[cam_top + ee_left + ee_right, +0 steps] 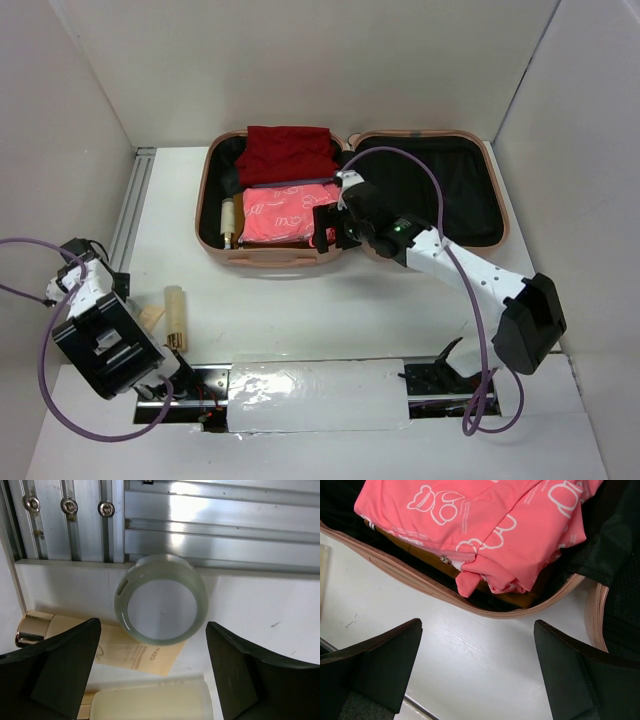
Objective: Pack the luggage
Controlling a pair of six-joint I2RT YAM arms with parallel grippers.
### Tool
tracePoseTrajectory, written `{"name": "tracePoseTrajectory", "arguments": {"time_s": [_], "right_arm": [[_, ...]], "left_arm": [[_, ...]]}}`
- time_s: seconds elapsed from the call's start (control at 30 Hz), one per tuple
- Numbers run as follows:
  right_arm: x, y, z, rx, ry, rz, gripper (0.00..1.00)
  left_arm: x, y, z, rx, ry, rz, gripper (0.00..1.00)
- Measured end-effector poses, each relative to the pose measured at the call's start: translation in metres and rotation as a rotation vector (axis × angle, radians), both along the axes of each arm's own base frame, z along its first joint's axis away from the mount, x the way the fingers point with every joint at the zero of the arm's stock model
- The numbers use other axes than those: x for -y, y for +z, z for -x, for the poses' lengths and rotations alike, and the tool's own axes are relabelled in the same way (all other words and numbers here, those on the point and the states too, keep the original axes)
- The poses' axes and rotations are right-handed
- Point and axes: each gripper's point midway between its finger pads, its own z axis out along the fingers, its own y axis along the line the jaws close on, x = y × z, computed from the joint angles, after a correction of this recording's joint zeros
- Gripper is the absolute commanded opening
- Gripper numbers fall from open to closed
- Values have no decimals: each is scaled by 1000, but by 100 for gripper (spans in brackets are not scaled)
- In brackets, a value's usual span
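Left gripper [154,625]: jaws are spread to the full and nothing is held. It is hung over a pale green translucent round jar with a white face [160,600]; no contact is seen. The jar is set on the white table [330,310], against a ribbed aluminium rail [210,535]. A cream plastic cylinder bottle [150,702] and a gold-capped beige tube [30,630] are laid just beside it.

Right gripper [477,625]: jaws are likewise spread wide, empty, and poised over bare table just beside the near rim of the luggage.

Luggage [270,255]: a pale peach-pink hard-shell clamshell suitcase with black fabric lining, laid open flat at the far middle of the table. Its left half is loaded with a soft pink packet printed with white bears [290,212], a small cream bottle [228,220] beside it, and a folded dark red cloth [290,152] behind.

Handling, as judged: the shell is taken to be stiff, smooth, slippery and too bulky to span. Only the thin rim of the right half is thought fit to be pinched for closing.
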Motion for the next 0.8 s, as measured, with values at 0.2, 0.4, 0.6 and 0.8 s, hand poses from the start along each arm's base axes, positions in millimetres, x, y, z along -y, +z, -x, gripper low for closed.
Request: {"name": "tracePoseTrajectory", "arguments": {"time_s": [0.2, 0.4, 0.6, 0.8], "right_arm": [[-7, 1, 0, -1, 20, 18, 100], [-11, 1, -1, 4, 32, 28, 100], [-15, -1, -2, 6, 38, 37, 100], [-13, -1, -3, 13, 29, 43, 100]], "left_arm": [[-11, -14, -1, -15, 13, 26, 99], [-16, -18, -3, -16, -3, 25, 99], [-19, -19, -10, 12, -54, 16, 71], [-13, -18, -13, 49, -121, -3, 42]]}}
